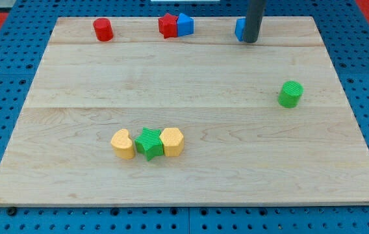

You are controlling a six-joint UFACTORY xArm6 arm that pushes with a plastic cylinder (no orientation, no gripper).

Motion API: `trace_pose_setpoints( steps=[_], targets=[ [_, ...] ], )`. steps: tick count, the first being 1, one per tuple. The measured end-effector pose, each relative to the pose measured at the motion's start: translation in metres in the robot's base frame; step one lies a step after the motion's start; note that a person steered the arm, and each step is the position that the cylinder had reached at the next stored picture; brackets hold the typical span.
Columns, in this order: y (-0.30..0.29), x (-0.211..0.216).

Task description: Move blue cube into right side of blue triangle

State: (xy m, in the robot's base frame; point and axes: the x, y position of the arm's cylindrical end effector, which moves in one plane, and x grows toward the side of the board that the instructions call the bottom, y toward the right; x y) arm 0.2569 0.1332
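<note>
A blue block (240,29), probably the cube, sits near the board's top edge, right of centre, and the rod hides its right part. My tip (251,41) rests on the board against that block's right side. A second blue block (185,24), apparently the triangle, lies further to the view's left along the top edge. It touches a red block (167,26) on its left. A gap of bare board separates the two blue blocks.
A red cylinder (102,30) stands at the top left. A green cylinder (290,94) stands at the right. A yellow heart (123,143), a green star (149,143) and a yellow hexagon (172,142) sit in a touching row at lower centre. The wooden board (184,188) lies on a blue pegboard.
</note>
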Motion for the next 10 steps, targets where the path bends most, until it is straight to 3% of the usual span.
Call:
trace_pose_setpoints(
  steps=[3, 5, 10],
  targets=[
    [0.048, -0.038],
    [-0.035, -0.04],
    [-0.084, -0.026]
  ],
)
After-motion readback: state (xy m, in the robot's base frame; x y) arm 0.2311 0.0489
